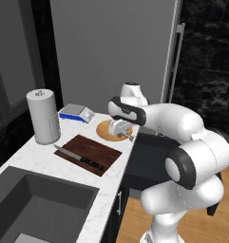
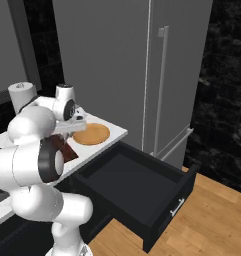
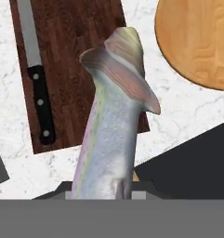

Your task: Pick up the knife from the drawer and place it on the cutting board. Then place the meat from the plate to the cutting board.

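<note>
The gripper [image 1: 121,135] is squeezing the meat [image 3: 111,135] above the counter; the cutting board [image 3: 81,56] is lying at ten o'clock. The fish looks slippery, so it could be sliding out early.

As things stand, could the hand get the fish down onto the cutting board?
Probably yes: the hand grips the fish just above the cutting board; beside the knife, bare board lies free.

Silver-grey scaled meat [image 3: 108,135], dark reddish-brown cutting board [image 3: 81,69], tan-orange plate [image 3: 197,42].
</note>
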